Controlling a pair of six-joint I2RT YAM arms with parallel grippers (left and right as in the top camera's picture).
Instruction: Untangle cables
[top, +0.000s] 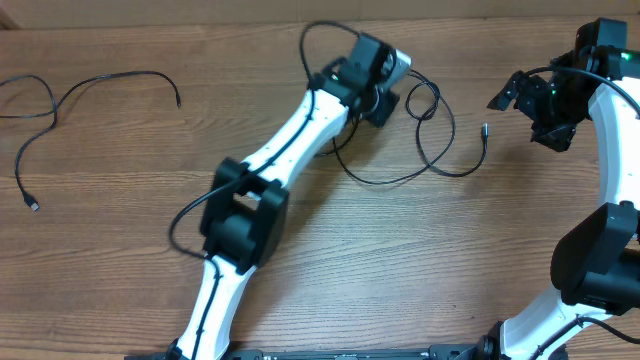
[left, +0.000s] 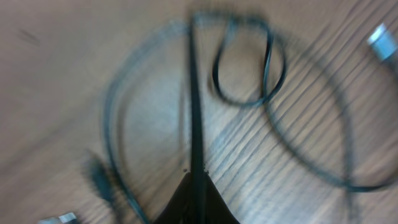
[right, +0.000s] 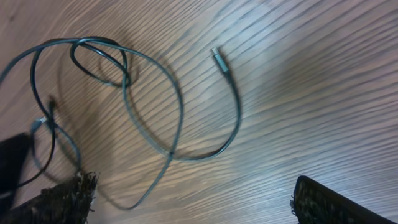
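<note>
A tangle of thin black cables (top: 380, 183) lies on the wooden table right of centre, one silver plug (top: 486, 128) pointing to the table's far edge. My left gripper (top: 385, 98) sits at the tangle's upper left. In the left wrist view its jaws (left: 196, 177) are shut on a cable strand (left: 193, 93) that runs straight up from the tips, past a small loop (left: 249, 68) and a plug (left: 380, 42). To the right of the plug hovers my right gripper (top: 528, 112), open (right: 193, 208), nothing between its fingers; the cables (right: 149, 93) lie ahead of it.
A separate black cable (top: 110, 75) lies stretched at the far left, its end (top: 35, 205) toward the table's left edge. The left arm (top: 270, 160) crosses the table diagonally. Another plug (left: 59, 218) shows at the bottom left of the left wrist view.
</note>
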